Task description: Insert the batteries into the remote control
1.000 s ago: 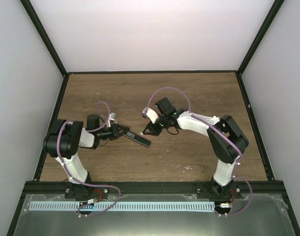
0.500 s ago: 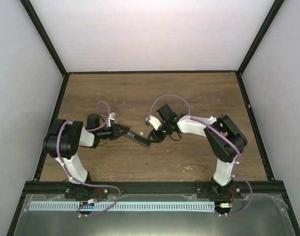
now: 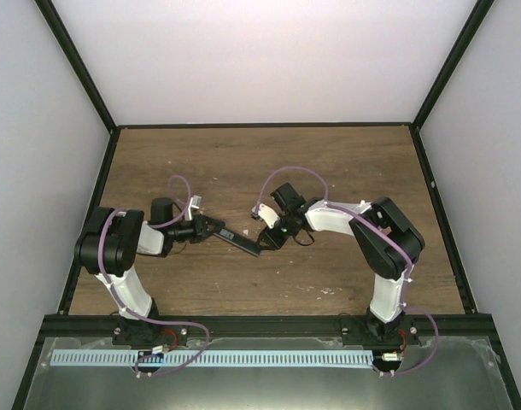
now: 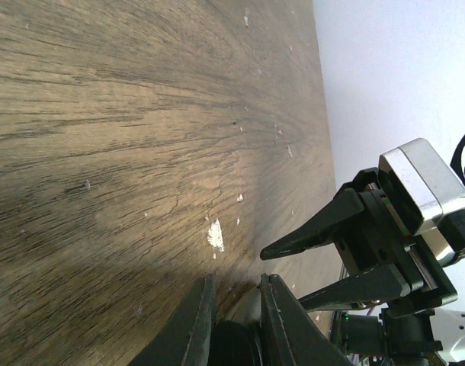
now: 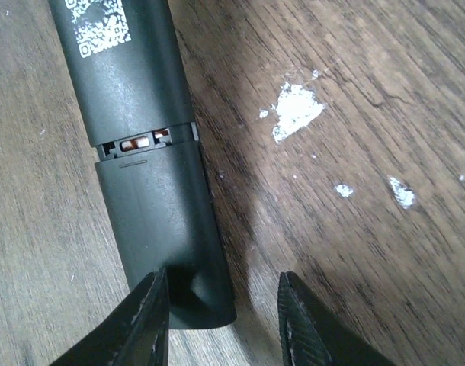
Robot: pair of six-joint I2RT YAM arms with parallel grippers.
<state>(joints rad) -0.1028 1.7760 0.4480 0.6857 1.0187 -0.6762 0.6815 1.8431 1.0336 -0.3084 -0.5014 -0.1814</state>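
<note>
The remote control (image 3: 241,243) is a slim black bar lying on the wooden table. My left gripper (image 3: 211,227) is shut on its left end; in the left wrist view (image 4: 236,280) the two fingers pinch the black body (image 4: 236,343). My right gripper (image 3: 265,242) is open at the remote's right end. In the right wrist view (image 5: 221,305) the remote's back (image 5: 126,76) shows a QR label, and the black cover piece (image 5: 156,221) sits on it with a thin gap (image 5: 137,142) showing copper. My right gripper's fingertip (image 5: 152,305) rests over the cover's end. The batteries are hidden.
White scuff marks (image 5: 293,107) dot the wood beside the remote. The right gripper's fingers (image 4: 316,229) show in the left wrist view. Black frame rails (image 3: 90,205) and white walls bound the table; the arm bases (image 3: 137,329) stand at the near edge.
My right gripper has moved down and toward the near edge to the remote's right end, mostly in the first half second. The left arm and the remote have not moved.
</note>
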